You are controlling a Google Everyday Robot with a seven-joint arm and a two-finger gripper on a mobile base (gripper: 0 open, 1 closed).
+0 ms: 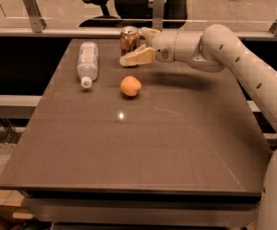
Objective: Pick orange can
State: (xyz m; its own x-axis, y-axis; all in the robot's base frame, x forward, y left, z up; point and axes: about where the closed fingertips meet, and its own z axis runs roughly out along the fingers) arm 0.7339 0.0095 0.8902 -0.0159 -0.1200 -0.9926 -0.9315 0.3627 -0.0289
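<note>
The orange can (129, 37) stands upright near the far edge of the dark table (138, 147), with orange-brown sides and a silver top. My gripper (132, 46) reaches in from the right and is open at the can. One fingertip (134, 58) lies in front of the can's lower part. The other finger (148, 32) sits behind the can's right side. The can is between them, and I cannot tell whether they touch it. The can rests on the table.
A clear plastic bottle (87, 61) with a white cap lies on its side to the left of the can. A round orange fruit (130, 86) sits in front of the can. A glass barrier and office chairs (128, 4) stand behind the table.
</note>
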